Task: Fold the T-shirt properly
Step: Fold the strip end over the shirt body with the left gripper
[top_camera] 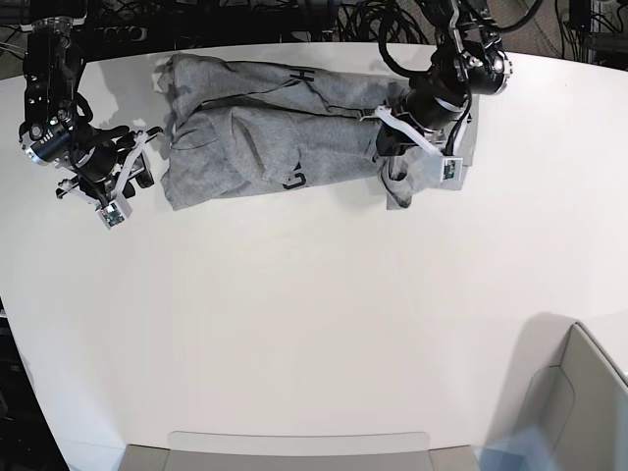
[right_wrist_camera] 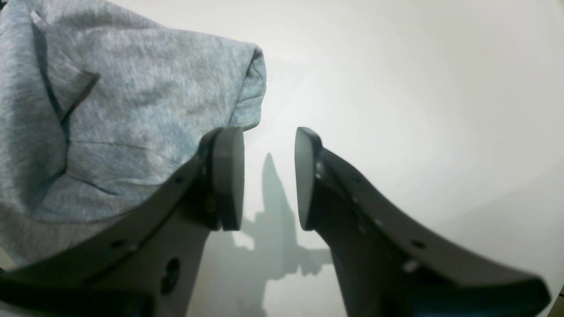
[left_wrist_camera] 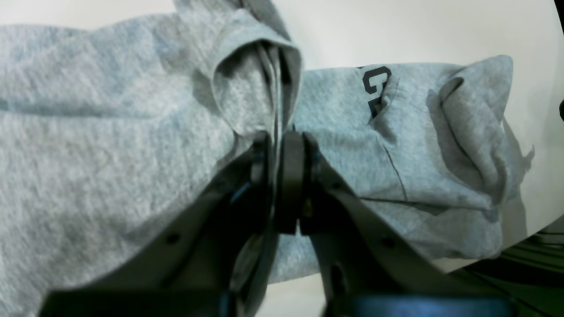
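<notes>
The heather-grey T-shirt (top_camera: 294, 118) lies bunched in a long strip across the far middle of the white table (top_camera: 314, 314), with black lettering (left_wrist_camera: 376, 86) showing on a fold. My left gripper (left_wrist_camera: 278, 138) is shut on a raised pleat of its fabric near the strip's right end (top_camera: 385, 137). In the right wrist view my right gripper (right_wrist_camera: 269, 176) stands open above bare table with nothing between its fingers. The T-shirt's edge (right_wrist_camera: 110, 110) is just to the left of its left finger (right_wrist_camera: 227, 176). In the base view this gripper (top_camera: 147, 162) sits beside the strip's left end.
A grey bin (top_camera: 579, 392) stands at the near right corner. A flat grey tray edge (top_camera: 294, 446) runs along the near side. Cables (top_camera: 245, 15) crowd the space behind the table's far edge.
</notes>
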Controlling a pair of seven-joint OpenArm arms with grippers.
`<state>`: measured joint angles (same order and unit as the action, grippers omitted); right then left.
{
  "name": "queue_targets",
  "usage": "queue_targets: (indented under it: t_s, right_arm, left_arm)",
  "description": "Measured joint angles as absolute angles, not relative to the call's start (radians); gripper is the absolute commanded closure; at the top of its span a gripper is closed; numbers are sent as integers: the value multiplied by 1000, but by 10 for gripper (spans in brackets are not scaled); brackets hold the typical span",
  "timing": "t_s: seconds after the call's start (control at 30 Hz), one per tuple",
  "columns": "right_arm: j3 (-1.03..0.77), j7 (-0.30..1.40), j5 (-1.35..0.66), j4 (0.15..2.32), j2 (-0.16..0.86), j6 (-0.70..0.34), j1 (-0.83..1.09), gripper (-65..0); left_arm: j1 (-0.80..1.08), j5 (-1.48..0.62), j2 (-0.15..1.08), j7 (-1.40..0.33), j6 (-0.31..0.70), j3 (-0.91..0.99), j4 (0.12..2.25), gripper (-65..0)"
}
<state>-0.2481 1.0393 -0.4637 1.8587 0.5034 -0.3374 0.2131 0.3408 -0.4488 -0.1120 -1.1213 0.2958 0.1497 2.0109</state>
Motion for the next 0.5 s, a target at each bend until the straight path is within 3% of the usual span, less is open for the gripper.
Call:
queue_targets:
  t_s: [0.17,0.5]
  right_arm:
    - [-248,1039,-463,1859,503,-337,213,-199]
    - [-248,1039,-463,1859,504,-337,205,-199]
  left_arm:
    - [373,-446,-109,-1124,182,92,2011,-158]
    - [363,-448,-108,-1121,183,71,2011,-164]
